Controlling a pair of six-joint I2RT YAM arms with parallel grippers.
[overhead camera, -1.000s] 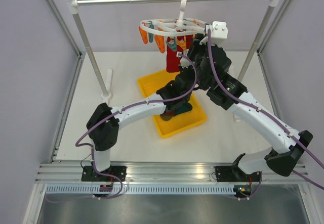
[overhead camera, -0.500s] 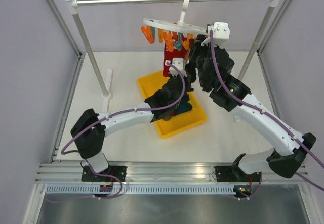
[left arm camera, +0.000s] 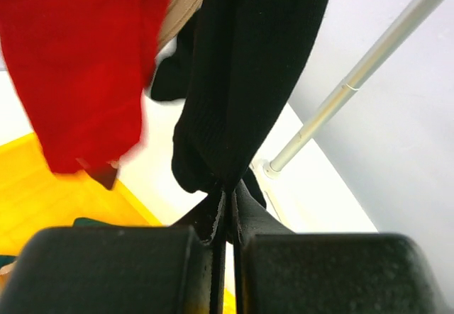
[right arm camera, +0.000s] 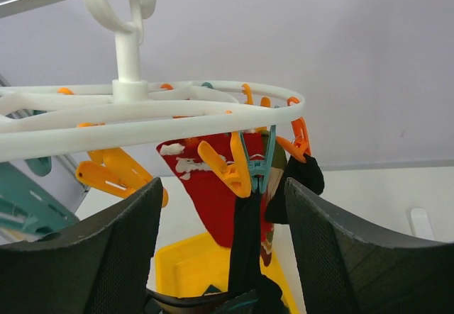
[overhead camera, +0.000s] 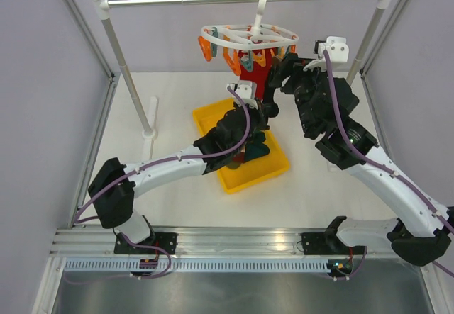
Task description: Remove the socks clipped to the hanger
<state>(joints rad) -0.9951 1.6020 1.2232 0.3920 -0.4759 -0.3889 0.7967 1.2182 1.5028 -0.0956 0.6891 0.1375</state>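
Our left gripper [left arm camera: 225, 211] has its jaws pinched nearly shut on the bottom tip of the black sock [left arm camera: 248, 80], with only a thin slit showing between them. The sock rises straight up from that grip, its long axis vertical, to the teal clip [right arm camera: 257, 164] that holds its top edge under the white hanger [right arm camera: 213, 112]. Our right gripper [right arm camera: 221, 215] stands wide open and holds nothing, its fingers flanking that clip at about clip height and just short of it. So the left arm is below the sock and the right arm is nearer the clip. We judge a downward pull is next. The red sock [left arm camera: 78, 66] hangs just beside it, above the yellow tray [left arm camera: 50, 193].
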